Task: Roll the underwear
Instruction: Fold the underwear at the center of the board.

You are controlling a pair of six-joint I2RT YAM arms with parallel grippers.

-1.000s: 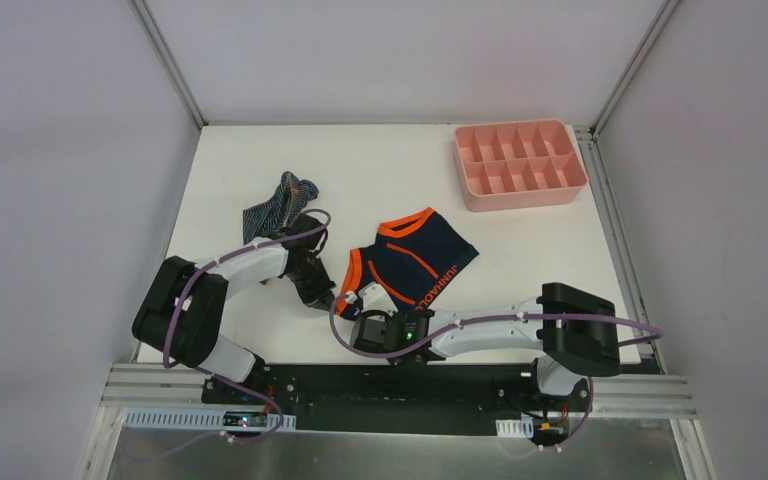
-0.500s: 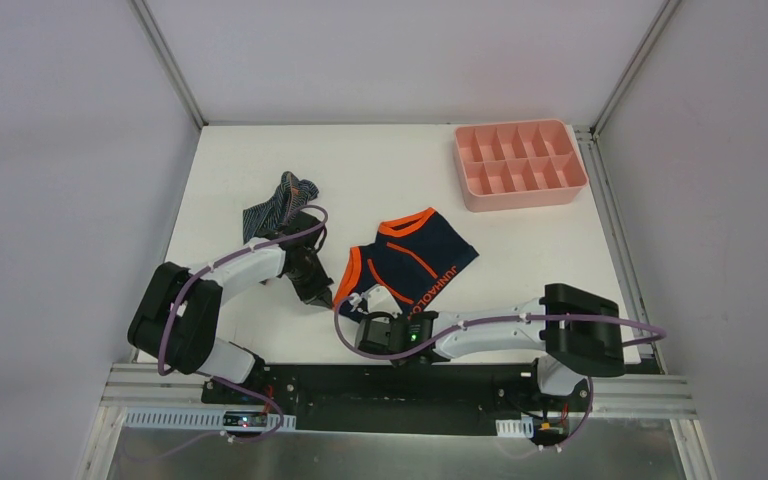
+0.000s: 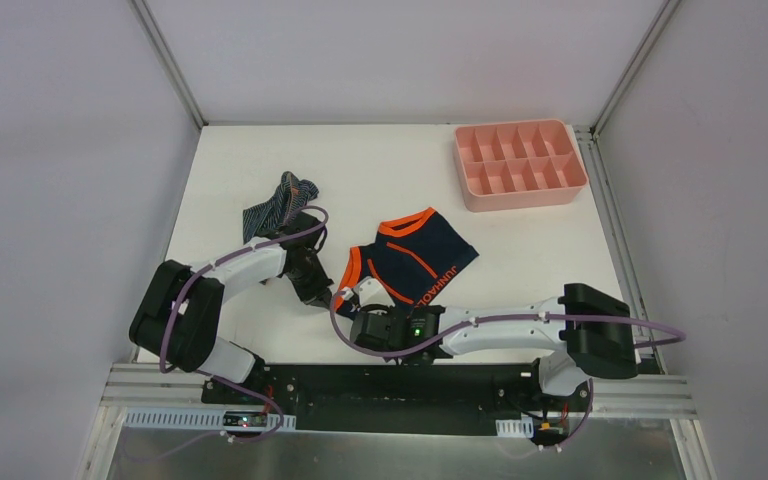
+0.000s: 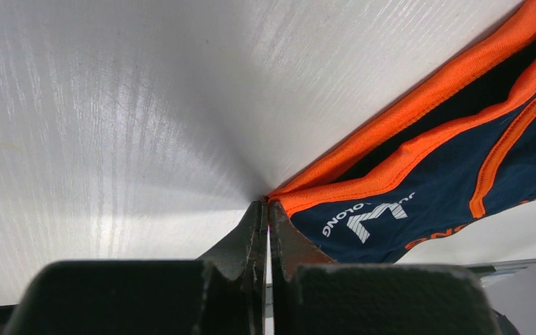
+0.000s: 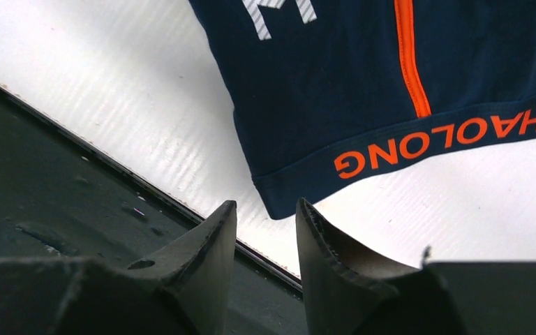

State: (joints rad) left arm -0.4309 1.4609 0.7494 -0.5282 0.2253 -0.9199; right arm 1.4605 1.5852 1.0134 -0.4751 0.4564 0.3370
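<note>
White and flat, the surface (image 3: pixel 520 260) carries the navy briefs (image 3: pixel 415 262), soft cloth with orange trim and white lettering, spread out near the middle of its near edge. The left gripper (image 3: pixel 322 297) is closed tight on the left corner of the navy briefs, where the orange hem runs taut to the fingertips in the left wrist view (image 4: pixel 265 209). The right gripper (image 3: pixel 357 298) sits low at the near edge with its jaws a narrow way apart and nothing between them. In its wrist view (image 5: pixel 265 209) the navy waistband corner lies just beyond the gap. The striped briefs (image 3: pixel 278 205), dark blue cloth with thin pale lines, lie crumpled toward the left edge. A pink plastic compartment tray (image 3: pixel 520 195) sits at the far right corner.
</note>
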